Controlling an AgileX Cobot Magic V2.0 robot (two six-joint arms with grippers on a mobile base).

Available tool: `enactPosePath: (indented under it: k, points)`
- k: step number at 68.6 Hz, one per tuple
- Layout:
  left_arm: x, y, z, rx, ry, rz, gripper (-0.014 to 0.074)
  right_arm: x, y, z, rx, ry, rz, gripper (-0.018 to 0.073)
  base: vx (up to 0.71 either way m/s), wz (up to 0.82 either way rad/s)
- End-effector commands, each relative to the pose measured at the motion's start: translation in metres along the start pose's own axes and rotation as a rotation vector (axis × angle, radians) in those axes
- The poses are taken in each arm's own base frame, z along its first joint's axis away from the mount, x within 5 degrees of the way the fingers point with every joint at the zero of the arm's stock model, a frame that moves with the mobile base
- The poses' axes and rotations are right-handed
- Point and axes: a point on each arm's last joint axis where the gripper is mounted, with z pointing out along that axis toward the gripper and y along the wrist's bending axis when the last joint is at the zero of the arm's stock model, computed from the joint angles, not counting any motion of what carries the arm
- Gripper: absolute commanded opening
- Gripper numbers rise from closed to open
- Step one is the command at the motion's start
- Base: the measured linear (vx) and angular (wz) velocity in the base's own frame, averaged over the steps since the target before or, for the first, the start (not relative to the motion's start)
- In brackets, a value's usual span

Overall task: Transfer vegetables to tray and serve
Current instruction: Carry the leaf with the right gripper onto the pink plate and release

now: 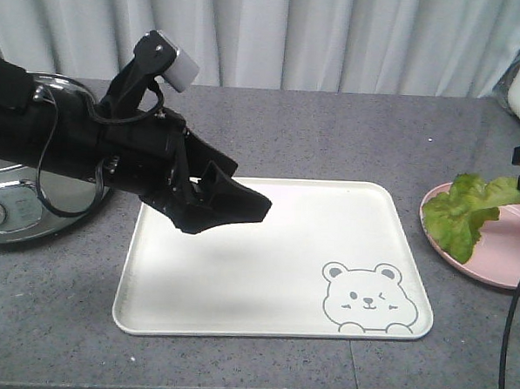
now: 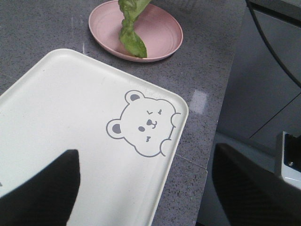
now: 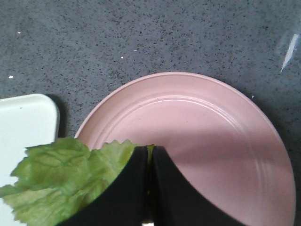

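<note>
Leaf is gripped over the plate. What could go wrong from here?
The right gripper pinches the lettuce leaf at one edge only. The rest droops over the pink plate, so it may tear or slip in transit. The left gripper hovers over the tray, so placing the leaf near it risks crowding the arms.

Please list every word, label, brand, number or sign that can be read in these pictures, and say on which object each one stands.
No text can be read in any view.
The tray shows only a grey drawing of a winking bear; no lettering is visible beside it.
The pink plate, the lettuce leaf and the silver appliance show no label or number.
</note>
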Motion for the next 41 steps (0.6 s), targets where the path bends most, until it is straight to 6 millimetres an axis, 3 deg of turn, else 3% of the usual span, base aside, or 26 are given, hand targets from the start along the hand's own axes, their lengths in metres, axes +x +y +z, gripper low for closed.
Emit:
enactPosePath:
  k: [1,23,41]
  points:
    - [-0.016,-0.011,-0.014,0.004,-0.087,0.006,0.0566,-0.015,-0.001,-0.011,0.03,-0.096,0.001,0.0038,0.0,0.0]
    - [-0.016,-0.011,-0.014,0.004,-0.087,0.006,0.0566,-0.012,-0.01,-0.009,0.113,-0.062,-0.038,0.0298,0.0,0.0]
    - [-0.016,-0.011,-0.014,0.004,-0.087,0.006,0.0566,-0.007,-0.017,-0.01,0.197,-0.005,-0.037,0.0332,0.0,0.0]
